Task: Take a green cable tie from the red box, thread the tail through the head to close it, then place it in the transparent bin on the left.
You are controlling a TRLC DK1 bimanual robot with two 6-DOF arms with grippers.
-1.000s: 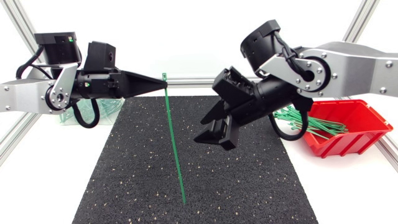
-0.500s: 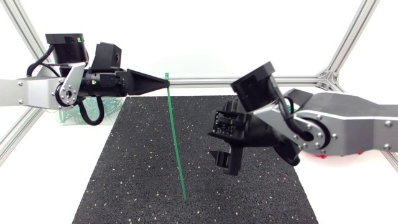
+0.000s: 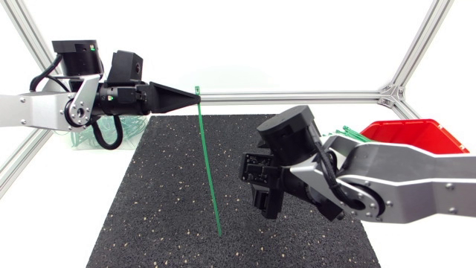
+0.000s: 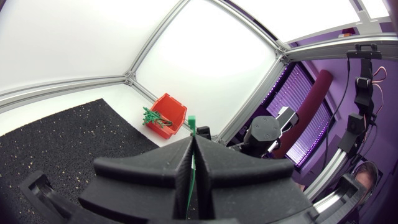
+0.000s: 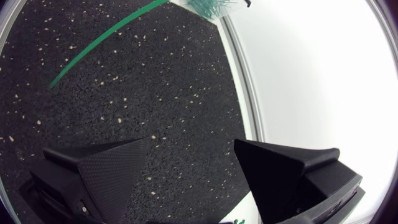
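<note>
Green and straight, the cable tie (image 3: 209, 167) hangs from the left gripper (image 3: 195, 94), which is clenched on it just below the head. The left wrist view shows the strip caught in the seam between the two fingers, with the small square head standing above their tips. The tail points down toward the black mat (image 3: 149, 216); whether its tip touches the mat or stops just over it I cannot tell. The right gripper (image 3: 259, 186) is low over the mat, just beside the lower half of the tie, with its jaws spread wide and nothing between them. In its own wrist view the tail crosses the mat ahead of the fingers, apart from both. So the first step looks done: one tie is out of the red box (image 3: 416, 134), where more green ties lie. The loop is not yet made, since the tail is free and nowhere near the head. What is left, as I judge it, is to catch the tail, bend it up and through the head, pull it closed, and carry it to the clear bin (image 3: 78, 140) behind the left arm — that bin already holds some green ties.
</note>
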